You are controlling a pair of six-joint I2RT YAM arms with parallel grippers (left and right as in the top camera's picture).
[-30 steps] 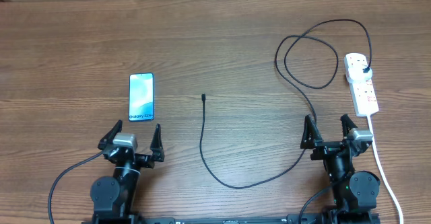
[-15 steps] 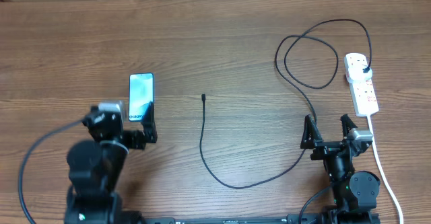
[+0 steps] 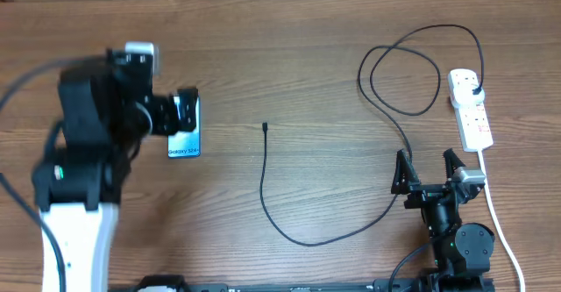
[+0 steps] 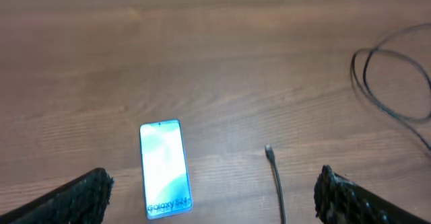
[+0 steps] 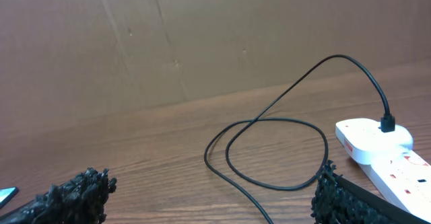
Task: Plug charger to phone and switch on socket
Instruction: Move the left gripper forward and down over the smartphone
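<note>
The phone (image 3: pixel 185 137) lies flat on the wooden table, screen lit, its far end hidden under my raised left arm (image 3: pixel 96 117). In the left wrist view the phone (image 4: pixel 163 167) sits below and between the fingers of my open left gripper (image 4: pixel 214 185), which hangs above it and holds nothing. The charger cable (image 3: pixel 263 187) runs from its connector tip (image 3: pixel 265 127) in a loop to a black plug (image 3: pixel 474 91) seated in the white socket (image 3: pixel 473 121). My right gripper (image 3: pixel 425 163) rests open and empty near the front edge, left of the socket.
The socket's white cord (image 3: pixel 501 231) trails toward the front right edge, close beside the right arm. The cable's loops (image 5: pixel 269 126) lie just ahead of the right gripper (image 5: pixel 210 183). A brown cardboard wall (image 5: pixel 202 35) backs the table.
My left arm has risen from its rest at the front edge and swung forward over the phone, jaws still open. The right arm, cable and phone have not moved.
</note>
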